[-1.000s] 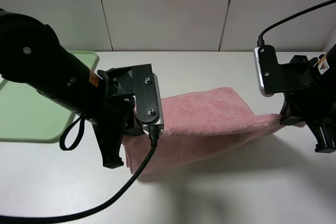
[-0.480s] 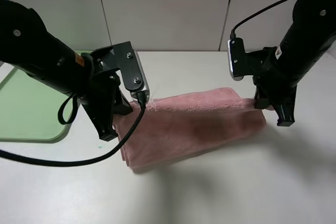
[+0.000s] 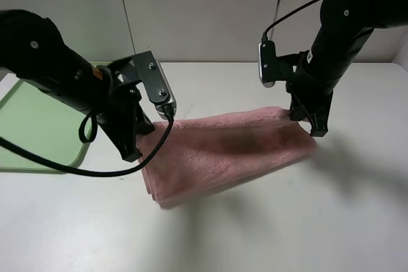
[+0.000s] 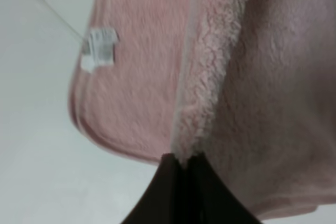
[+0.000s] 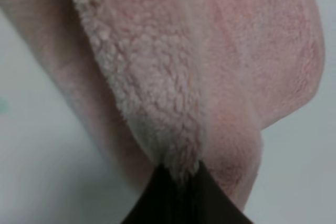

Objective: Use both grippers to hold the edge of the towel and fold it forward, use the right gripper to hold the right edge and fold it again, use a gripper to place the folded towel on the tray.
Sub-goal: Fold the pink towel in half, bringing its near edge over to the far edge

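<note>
A pale white tabletop (image 3: pixel 306 221) fills the lower half of the high view, with a light panelled wall (image 3: pixel 204 11) behind it. Across the middle of the frame lies a square pink terry-cloth towel (image 3: pixel 223 151). It is doubled over into a long band that slants from lower left to centre right. Its lower layer rests on the table, and the upper layer is held at both ends of its far side.

At the left edge of the frame, a flat pale-green plastic tray (image 3: pixel 25 138) with a low rim is partly hidden behind the left arm, near the towel's left end.

The black forked left gripper (image 3: pixel 135 150), left of centre, is pinched fully closed on the towel's left end. The black forked right gripper (image 3: pixel 315 128), at centre right, is pinched closed on the right end. In both wrist views a fleecy fold of cloth is seen clamped between the dark jaws, beside the thin stitched hem (image 4: pixel 181 103).

A small white tag (image 4: pixel 98 49) shows at the upper left of the left wrist view.

The towel is judged light, soft and limp. It is likely to sag between holds and is unlikely to slip, given its pile. It is best taken at the hem near a corner, with both layers pinched together for the second fold.
</note>
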Motion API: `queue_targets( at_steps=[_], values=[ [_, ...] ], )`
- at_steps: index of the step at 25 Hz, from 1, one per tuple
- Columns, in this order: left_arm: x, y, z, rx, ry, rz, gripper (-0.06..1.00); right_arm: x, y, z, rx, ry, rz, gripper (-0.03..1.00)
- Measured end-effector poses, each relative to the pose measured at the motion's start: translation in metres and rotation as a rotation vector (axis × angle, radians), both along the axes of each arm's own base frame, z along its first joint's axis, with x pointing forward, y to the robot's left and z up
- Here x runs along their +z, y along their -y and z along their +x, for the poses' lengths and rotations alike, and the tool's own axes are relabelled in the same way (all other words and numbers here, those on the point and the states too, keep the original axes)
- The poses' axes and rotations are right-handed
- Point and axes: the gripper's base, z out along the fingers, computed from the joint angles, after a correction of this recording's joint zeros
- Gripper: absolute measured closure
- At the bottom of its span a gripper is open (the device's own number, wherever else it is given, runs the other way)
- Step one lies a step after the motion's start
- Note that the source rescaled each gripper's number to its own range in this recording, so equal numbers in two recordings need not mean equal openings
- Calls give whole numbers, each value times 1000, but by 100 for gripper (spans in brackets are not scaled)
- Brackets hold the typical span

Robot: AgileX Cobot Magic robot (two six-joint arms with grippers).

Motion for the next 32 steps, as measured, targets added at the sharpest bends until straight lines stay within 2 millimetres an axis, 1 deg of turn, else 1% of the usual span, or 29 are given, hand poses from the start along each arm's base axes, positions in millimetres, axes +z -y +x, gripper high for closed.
queue_targets(
  at_steps=[3,5,9,12,16,20,22,23,24,25,26,27,28,29,30,32],
  values=[
    [-15,2,4,3,-22,19,94,-1,-2,4,3,10,2,97],
    [-19,4,7,7,-14,18,94,-3,-2,5,2,8,0,97],
    [-19,4,14,25,42,-8,94,-6,-2,6,8,5,-9,97],
    [-21,0,20,51,58,-14,94,-7,-1,8,9,17,-9,97],
    [-27,-6,27,80,61,-11,94,-6,4,12,-29,41,9,97],
    [-26,-5,32,91,108,-33,94,-6,7,15,-62,52,19,97],
    [-25,-4,35,95,134,-44,90,-5,7,17,-58,76,26,96],
    [-25,-4,35,96,142,-48,85,-5,6,18,-58,94,36,89],
    [-24,-4,36,98,151,-52,78,-4,6,19,-66,99,41,75],
    [-24,-4,36,101,155,-56,65,-4,5,19,-81,102,47,56],
    [-23,-3,37,107,167,-64,49,-4,5,20,-107,107,56,32],
    [-22,-3,38,119,174,-74,33,-4,5,21,-137,117,64,18],
    [-22,-3,39,138,189,-92,18,-3,6,22,-159,132,63,10],
    [-21,-3,41,156,209,-111,9,-3,7,23,-172,144,55,5],
    [-21,-3,42,174,225,-128,3,-3,8,23,-190,152,51,1],
    [-21,-4,43,192,241,-144,-2,-2,8,24,-214,162,53,-2]
  ],
)
